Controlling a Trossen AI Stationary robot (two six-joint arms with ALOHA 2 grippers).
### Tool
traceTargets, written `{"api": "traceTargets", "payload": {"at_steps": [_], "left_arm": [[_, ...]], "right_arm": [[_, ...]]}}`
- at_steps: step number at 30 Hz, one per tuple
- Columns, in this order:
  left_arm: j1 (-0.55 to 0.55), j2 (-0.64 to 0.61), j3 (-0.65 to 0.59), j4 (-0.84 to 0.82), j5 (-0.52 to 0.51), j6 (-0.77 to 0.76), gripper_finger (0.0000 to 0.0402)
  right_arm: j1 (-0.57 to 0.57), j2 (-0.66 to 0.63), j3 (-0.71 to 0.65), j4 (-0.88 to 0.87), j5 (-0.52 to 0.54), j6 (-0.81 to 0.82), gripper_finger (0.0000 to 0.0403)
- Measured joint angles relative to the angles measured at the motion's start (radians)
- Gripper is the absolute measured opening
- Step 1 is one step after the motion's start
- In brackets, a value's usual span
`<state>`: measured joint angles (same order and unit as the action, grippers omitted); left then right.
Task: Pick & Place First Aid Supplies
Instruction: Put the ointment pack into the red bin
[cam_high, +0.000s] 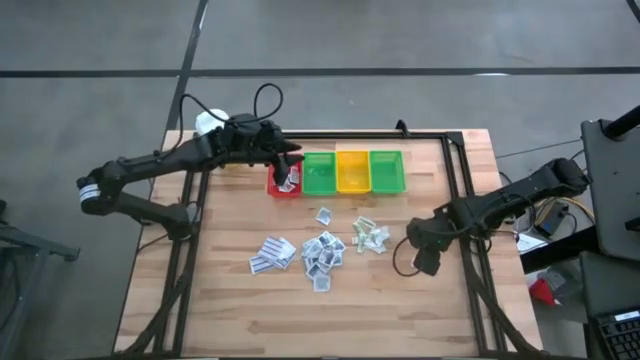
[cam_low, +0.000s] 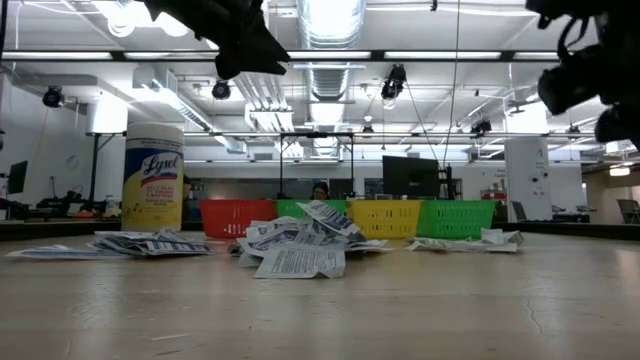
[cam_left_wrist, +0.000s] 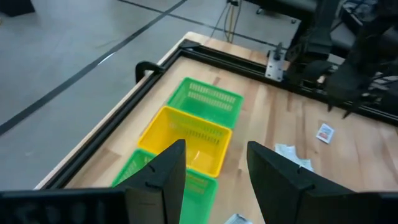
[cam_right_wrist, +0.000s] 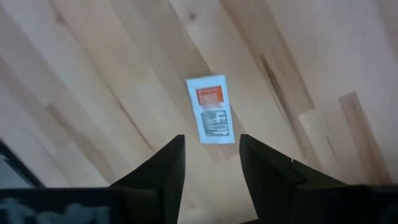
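Observation:
Several white first aid sachets lie flat in loose heaps (cam_high: 322, 250) on the middle of the wooden table (cam_high: 230, 300); they also show in the low view (cam_low: 298, 240). One sachet with red print (cam_right_wrist: 209, 117) lies alone on the wood right under my right gripper (cam_right_wrist: 211, 171), which points down, open, above it without touching. This sachet (cam_left_wrist: 324, 132) also shows in the left wrist view. My left gripper (cam_high: 290, 165) hangs open and empty (cam_left_wrist: 214, 168) over the red bin (cam_high: 274, 188) at the far side, where a few sachets lie.
A row of bins stands at the far edge: red, green (cam_high: 319, 172), yellow (cam_high: 352, 170) and green (cam_high: 386, 170). A white-capped yellow bottle (cam_low: 152, 178) stands at the far left corner. A black frame (cam_high: 455, 150) borders the table. Bare wood lies along the near edge.

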<state>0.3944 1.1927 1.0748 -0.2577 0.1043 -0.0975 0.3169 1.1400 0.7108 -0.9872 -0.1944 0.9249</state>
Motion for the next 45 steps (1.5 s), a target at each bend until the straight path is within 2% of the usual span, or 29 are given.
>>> {"api": "traceTargets", "payload": {"at_steps": [7,14,20,27,38,45], "left_arm": [[-0.008,-0.027,0.0,-0.001,0.0,0.007,0.0163],[-0.008,-0.037,0.0,-0.004,0.0,0.006,0.0163],[-0.008,-0.037,-0.001,-0.005,0.0,-0.003,0.0163],[-0.01,-0.037,-0.021,-0.007,0.0,-0.02,0.0163],[-0.01,-0.037,-0.051,0.017,0.0,-0.034,0.0163],[-0.01,-0.037,-0.051,0.021,0.0,-0.034,0.0163]], "right_arm": [[0.055,0.0,-0.053,0.015,0.002,0.066,0.0142],[0.112,0.0,-0.093,0.13,0.003,0.088,0.0146],[0.14,0.0,-0.157,0.149,0.01,0.166,0.0139],[0.143,0.001,-0.229,0.32,0.011,0.184,0.013],[0.142,0.042,-0.257,0.306,0.011,0.198,0.0107],[0.143,0.13,-0.246,0.304,0.01,0.214,0.009]]}}
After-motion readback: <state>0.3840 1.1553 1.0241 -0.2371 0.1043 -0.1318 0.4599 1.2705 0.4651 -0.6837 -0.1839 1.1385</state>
